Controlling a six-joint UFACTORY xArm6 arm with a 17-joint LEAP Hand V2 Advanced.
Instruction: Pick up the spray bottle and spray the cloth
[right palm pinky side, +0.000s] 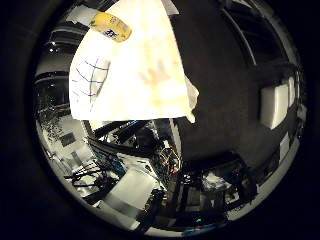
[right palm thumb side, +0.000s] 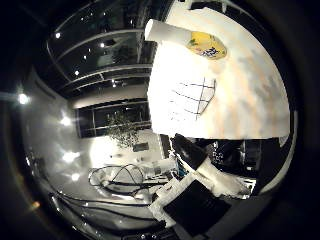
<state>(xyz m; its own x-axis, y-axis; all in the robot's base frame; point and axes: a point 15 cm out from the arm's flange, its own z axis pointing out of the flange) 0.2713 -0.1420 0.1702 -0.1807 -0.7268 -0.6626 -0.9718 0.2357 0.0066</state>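
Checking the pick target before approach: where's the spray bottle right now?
The spray bottle stands upright on the light table, beside the white grid-lined cloth. Both palm views show it small, so it is far from the palm.

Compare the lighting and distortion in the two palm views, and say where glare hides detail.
Thumb side view: room lamps flare into bright blobs, and the table is washed out around the checked cloth and spray bottle. Little finger side view: darker overall, the table glows pale, and a faint hand-shaped shadow lies on it. Both views bend straight edges into curves and are ringed in black.
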